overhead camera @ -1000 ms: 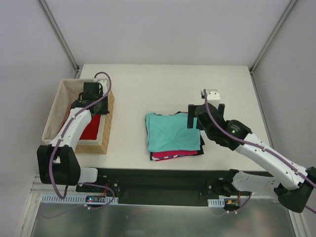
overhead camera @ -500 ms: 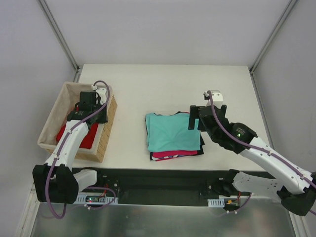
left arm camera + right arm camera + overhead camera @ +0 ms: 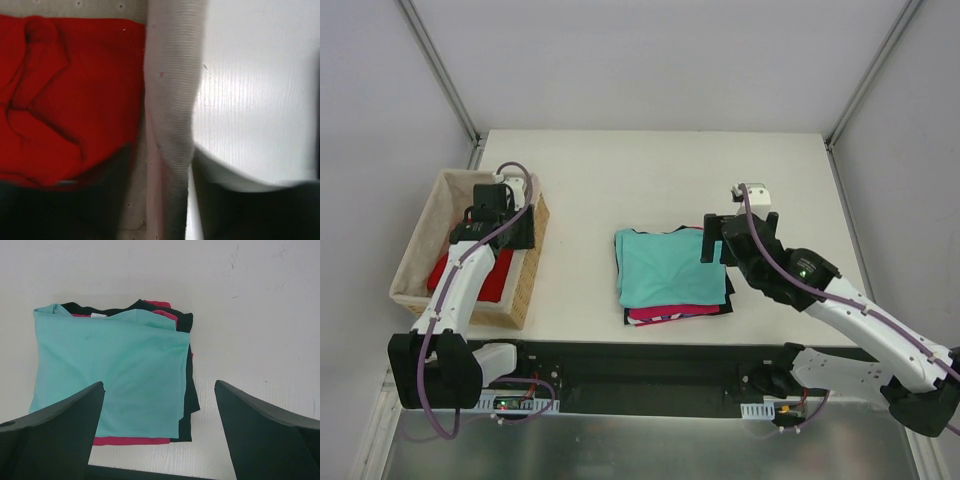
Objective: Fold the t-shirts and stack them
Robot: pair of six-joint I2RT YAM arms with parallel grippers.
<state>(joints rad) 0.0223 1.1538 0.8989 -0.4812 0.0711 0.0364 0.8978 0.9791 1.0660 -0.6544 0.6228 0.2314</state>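
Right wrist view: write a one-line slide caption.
Open right gripper faces a stack on the white table: folded teal cloth t-shirt atop black t-shirt and magenta-pink t-shirt.

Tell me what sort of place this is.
Likely a robotics lab cell: white table walled by plain white panels, with a woven wicker basket and a stack of folded t-shirts as props.

Red t-shirt (image 3: 65, 95): unfolded, crumpled, inside wicker basket (image 3: 525, 290). Teal t-shirt (image 3: 670, 266): folded rectangle, top of stack. Magenta-pink t-shirt (image 3: 665, 314) and black t-shirt (image 3: 726, 288) beneath it, edges showing.
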